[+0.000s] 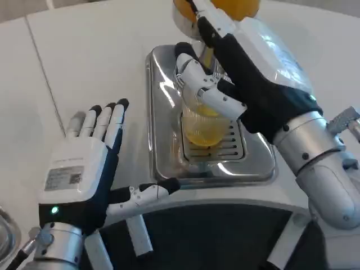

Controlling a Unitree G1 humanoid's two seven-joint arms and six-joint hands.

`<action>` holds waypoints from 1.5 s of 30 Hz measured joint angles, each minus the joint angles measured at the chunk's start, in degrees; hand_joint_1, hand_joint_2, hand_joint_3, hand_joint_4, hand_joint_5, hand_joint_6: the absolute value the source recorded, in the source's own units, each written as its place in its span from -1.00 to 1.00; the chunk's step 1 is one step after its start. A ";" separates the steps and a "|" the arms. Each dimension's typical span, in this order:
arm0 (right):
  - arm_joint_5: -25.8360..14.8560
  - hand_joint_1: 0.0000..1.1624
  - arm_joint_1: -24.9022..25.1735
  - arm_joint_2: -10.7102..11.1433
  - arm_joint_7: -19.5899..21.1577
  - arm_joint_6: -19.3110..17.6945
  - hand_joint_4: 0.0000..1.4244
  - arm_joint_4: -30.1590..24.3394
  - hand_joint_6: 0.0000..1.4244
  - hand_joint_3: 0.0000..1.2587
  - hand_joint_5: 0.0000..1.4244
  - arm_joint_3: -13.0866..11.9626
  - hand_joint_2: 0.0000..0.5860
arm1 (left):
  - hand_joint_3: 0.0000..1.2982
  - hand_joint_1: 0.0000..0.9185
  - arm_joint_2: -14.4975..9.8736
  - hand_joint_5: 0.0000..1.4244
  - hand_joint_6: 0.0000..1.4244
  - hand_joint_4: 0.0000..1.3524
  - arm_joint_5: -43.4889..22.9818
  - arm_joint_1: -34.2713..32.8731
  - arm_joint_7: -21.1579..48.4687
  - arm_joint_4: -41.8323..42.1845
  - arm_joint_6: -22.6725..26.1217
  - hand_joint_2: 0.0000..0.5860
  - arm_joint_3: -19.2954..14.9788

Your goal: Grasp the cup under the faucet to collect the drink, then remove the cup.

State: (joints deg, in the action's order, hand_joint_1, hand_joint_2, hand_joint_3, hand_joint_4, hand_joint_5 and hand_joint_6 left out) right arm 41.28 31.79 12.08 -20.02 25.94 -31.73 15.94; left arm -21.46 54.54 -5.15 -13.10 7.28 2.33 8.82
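My right hand (239, 73) is at the faucet's tap, above the cup (203, 125), partly filled with yellow drink, standing on the drip tray (163, 152) under the faucet. My left hand (84, 169) hovers over the surface (90, 62), fingers spread, holding nothing.

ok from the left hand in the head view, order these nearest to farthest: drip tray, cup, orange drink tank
1. Drip tray: just right of the left hand.
2. Cup: on the tray's grate, below the right hand.
3. Orange drink tank: at the top edge, behind the cup.

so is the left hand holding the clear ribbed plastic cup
No, the left hand hovers open over the white table; the right hand is at the faucet's tap, above the clear ribbed plastic cup.
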 measured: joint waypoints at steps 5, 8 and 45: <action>0.05 -1.00 -2.84 -1.63 1.48 0.99 -1.00 -2.24 -1.00 -1.00 -1.00 -0.92 0.99 | -1.00 -1.00 0.00 -1.00 -1.00 -1.00 -0.04 -0.37 0.01 -0.41 0.08 -0.98 0.77; 0.80 -1.00 -5.83 -2.95 3.19 1.25 -1.00 -3.77 -1.00 -1.00 -1.00 -1.19 1.00 | -1.00 -1.00 0.00 -1.00 -1.00 -1.00 -0.19 -1.03 0.03 -1.16 0.23 -0.98 1.20; 2.20 -0.53 -40.74 2.47 5.73 -13.72 -1.00 -21.55 -1.00 -1.00 -1.00 -8.22 0.72 | -1.00 -0.97 1.22 -0.91 -0.86 -1.00 -4.59 -8.47 -4.18 -8.33 -3.36 -0.93 3.44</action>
State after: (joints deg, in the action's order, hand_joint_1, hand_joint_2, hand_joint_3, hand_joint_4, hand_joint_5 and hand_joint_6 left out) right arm 43.47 -8.95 14.54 -14.29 12.21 -53.27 7.72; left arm -20.24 49.95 -13.62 -17.28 -1.04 -1.03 12.26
